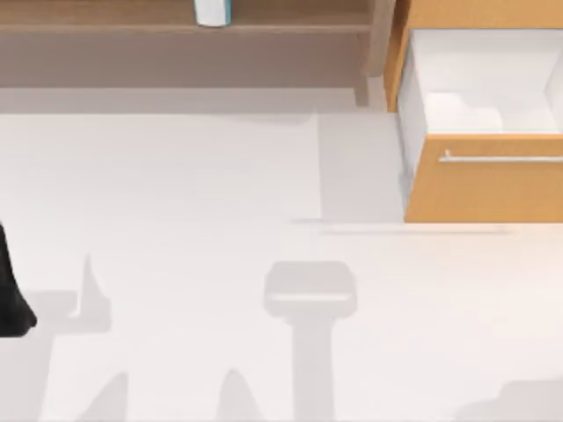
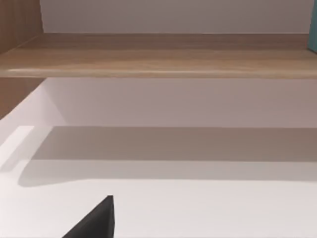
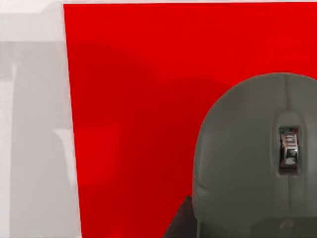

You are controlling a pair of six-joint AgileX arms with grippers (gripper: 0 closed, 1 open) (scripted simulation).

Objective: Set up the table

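The white table (image 1: 176,193) spreads across the top view. My left arm (image 1: 12,299) shows as a black shape at the table's left edge. In the left wrist view a black part of my left gripper (image 2: 94,223) hangs over bare table (image 2: 198,208), facing the brown shelf board (image 2: 158,54). The right wrist view looks closely down on a grey mouse (image 3: 247,158) with a metal scroll wheel, lying on a red mat (image 3: 138,99). A dark part of my right gripper (image 3: 181,223) sits right beside the mouse.
A brown shelf (image 1: 176,26) runs along the back, with a white and teal object (image 1: 213,12) on it. At the back right an orange-wood drawer unit (image 1: 484,189) stands pulled open, white inside, with a thin metal handle (image 1: 501,159).
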